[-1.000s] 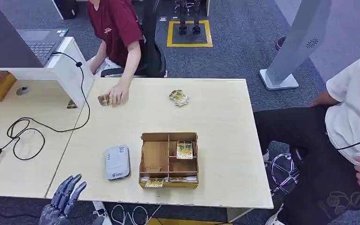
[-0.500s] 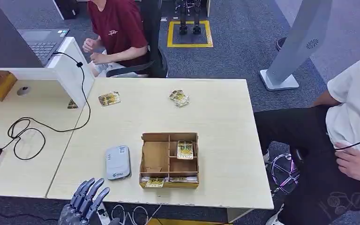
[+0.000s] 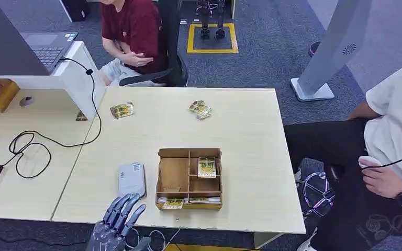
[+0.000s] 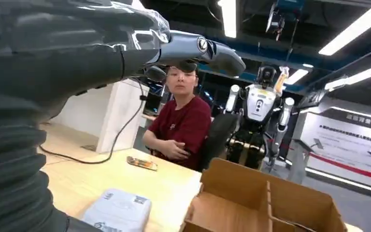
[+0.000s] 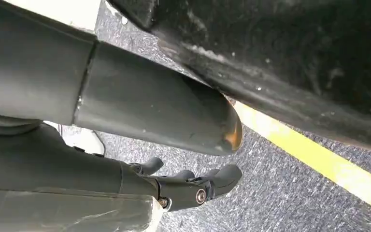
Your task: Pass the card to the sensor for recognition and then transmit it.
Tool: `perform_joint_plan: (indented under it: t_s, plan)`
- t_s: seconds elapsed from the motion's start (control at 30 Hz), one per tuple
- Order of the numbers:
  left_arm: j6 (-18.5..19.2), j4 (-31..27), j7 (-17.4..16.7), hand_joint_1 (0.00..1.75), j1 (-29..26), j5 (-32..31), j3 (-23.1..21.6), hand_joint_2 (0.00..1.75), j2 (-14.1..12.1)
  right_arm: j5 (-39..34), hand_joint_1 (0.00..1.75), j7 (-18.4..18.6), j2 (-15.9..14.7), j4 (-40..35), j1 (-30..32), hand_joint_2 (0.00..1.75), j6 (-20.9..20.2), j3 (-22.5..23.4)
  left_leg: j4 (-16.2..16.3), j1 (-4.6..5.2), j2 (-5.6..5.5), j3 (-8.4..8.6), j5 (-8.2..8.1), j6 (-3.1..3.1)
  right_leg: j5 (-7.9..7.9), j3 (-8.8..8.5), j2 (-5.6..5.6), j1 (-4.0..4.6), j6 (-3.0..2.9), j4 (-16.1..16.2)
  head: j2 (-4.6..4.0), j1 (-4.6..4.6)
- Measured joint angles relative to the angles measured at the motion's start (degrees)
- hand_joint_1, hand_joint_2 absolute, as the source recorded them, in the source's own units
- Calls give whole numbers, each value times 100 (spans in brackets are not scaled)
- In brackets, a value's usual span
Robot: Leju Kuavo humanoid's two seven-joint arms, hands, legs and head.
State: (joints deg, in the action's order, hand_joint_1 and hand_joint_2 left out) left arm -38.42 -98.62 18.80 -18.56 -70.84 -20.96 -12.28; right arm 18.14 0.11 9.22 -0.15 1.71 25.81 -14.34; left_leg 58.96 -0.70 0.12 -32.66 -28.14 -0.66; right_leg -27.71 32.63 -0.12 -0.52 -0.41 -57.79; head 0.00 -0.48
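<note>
The left hand is seen at the table's near edge, fingers spread and holding nothing; the right hand hangs toward the floor, fingers extended and empty. A thin card is lying flat in a compartment of the wooden box — yellow, printed, easily fumbled against the dividers. The grey sensor, just beside the box, could be knocked in reaching across.
</note>
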Motion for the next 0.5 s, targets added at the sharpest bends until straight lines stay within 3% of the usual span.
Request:
perform_joint_plan:
  t_s: [0.17,0.5]
  plan:
    - [0,161,-63,0,104,17,-127,175,98,0,0,-2,0,2,-2,0,0,-2,0,0,-1,-1,0,0,0,0,-1,0,0,0,0,2]
    - [0,726,-431,0,403,-186,-400,175,540,9,0,-2,0,2,-12,0,-17,-7,1,0,-1,1,0,0,0,0,-1,0,0,0,0,0]
